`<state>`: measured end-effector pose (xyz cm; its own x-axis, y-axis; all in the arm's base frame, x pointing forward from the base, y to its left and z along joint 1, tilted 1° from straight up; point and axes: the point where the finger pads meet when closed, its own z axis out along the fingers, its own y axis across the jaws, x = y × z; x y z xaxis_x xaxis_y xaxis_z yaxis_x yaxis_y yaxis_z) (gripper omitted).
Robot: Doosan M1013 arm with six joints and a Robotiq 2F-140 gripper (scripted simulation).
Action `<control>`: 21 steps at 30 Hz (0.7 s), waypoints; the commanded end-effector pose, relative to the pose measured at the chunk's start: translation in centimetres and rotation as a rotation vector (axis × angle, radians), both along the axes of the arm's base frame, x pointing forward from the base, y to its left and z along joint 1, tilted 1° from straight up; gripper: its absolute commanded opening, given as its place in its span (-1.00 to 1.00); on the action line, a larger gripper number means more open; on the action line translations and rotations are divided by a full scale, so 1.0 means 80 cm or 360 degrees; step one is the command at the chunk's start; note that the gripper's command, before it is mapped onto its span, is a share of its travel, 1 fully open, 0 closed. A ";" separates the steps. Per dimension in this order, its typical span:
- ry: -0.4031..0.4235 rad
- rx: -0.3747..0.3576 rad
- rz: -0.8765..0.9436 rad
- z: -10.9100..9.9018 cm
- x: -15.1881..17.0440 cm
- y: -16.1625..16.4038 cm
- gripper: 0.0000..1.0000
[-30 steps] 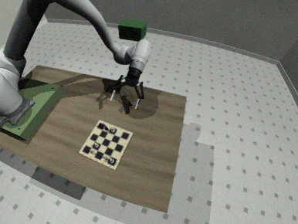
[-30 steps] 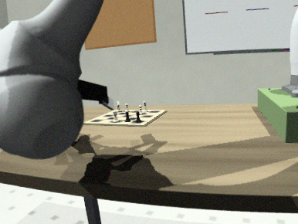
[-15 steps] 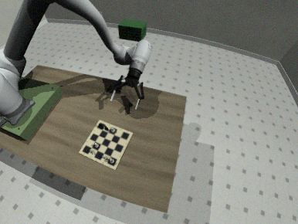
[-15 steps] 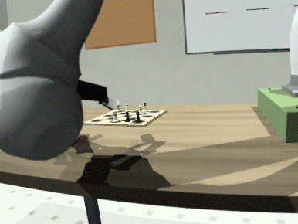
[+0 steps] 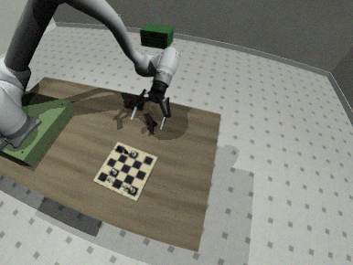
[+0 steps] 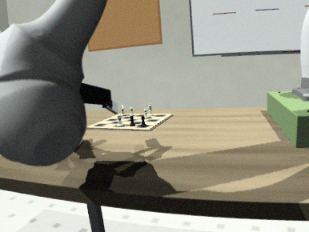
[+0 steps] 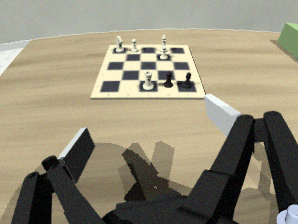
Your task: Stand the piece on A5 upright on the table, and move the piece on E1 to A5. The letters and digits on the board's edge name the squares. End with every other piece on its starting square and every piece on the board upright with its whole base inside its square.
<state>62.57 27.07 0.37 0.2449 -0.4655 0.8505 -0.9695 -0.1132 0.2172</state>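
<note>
The chessboard (image 5: 126,171) lies flat on the wooden surface (image 5: 183,183), a small cream-and-black checkered square carrying a handful of tiny pieces — some white, some black. From the wrist view two black pieces (image 7: 177,82) stand close together on the near row, with white ones (image 7: 120,44) along the far edge; which square each occupies is too small to tell. The gripper (image 5: 149,111) hangs above bare wood well short of the board, its fingers spread wide — nothing between them.
</note>
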 end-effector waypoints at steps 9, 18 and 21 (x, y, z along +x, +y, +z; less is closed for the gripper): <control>0.0000 0.0000 0.0000 0.000 0.000 0.000 1.00; 0.0000 0.0001 0.0000 0.001 0.000 0.000 1.00; -0.0005 0.0005 0.0005 0.005 0.000 0.000 1.00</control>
